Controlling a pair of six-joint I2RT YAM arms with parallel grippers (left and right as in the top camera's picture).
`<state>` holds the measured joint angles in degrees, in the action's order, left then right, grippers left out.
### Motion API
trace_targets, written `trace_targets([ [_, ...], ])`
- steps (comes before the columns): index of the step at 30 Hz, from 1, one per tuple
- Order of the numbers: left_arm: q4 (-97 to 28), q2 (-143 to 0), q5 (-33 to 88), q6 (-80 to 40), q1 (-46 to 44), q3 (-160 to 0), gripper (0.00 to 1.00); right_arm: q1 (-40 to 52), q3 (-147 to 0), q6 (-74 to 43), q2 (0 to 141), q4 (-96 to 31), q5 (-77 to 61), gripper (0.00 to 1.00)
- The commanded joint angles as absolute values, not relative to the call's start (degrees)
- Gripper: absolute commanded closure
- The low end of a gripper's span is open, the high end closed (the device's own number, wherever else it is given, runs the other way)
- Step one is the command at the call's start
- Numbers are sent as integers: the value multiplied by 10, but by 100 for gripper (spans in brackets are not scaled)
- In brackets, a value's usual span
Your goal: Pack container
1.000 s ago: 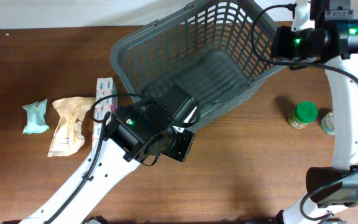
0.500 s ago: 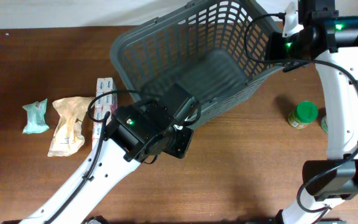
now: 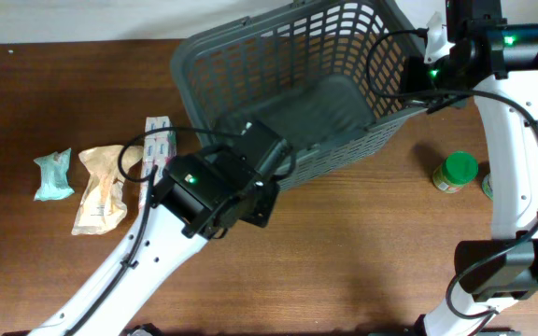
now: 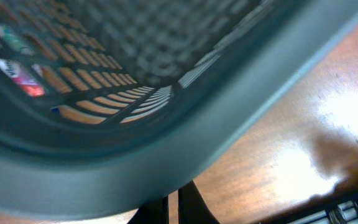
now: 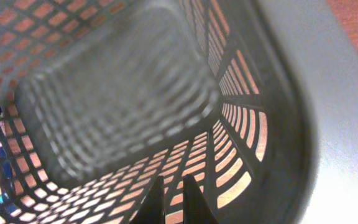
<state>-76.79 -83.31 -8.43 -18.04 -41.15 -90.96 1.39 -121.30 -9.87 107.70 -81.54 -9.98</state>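
Now, container [image 3: 241,75] tilted over table [image 3: 362,261], L jaws narrow, pinching its near rim, R jaws narrow, gripping its wall

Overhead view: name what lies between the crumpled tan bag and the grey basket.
In the overhead view, a narrow pink-and-white box lies on the table between the tan bag and the basket.

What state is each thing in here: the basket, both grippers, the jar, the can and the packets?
basket: empty, gripped on two sides.
left gripper: fingers nearly shut on the basket's near rim.
right gripper: fingers nearly shut on the basket's far-right wall.
green-lidded jar: upright, lid on.
metal can: mostly hidden, cannot tell.
teal packet, tan bag, striped pack: lying flat outside the basket.
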Motion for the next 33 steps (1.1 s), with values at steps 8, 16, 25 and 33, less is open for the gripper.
trace_targets([
  [8, -741, -838, -103, -158, -349, -909, 98, 19, -1221, -92, 1080, -841, -83, 96],
  [16, -716, -872, -103, -149, -324, -909, 98, 19, -1221, -93, 1080, -858, -84, 96],
  [25, -700, -880, -79, -149, -325, -909, 98, 19, -1221, -90, 1079, -846, -84, 96],
  [33, -726, -874, -4, -149, -329, -909, 98, 19, -1221, -90, 1078, -837, -85, 96],
])
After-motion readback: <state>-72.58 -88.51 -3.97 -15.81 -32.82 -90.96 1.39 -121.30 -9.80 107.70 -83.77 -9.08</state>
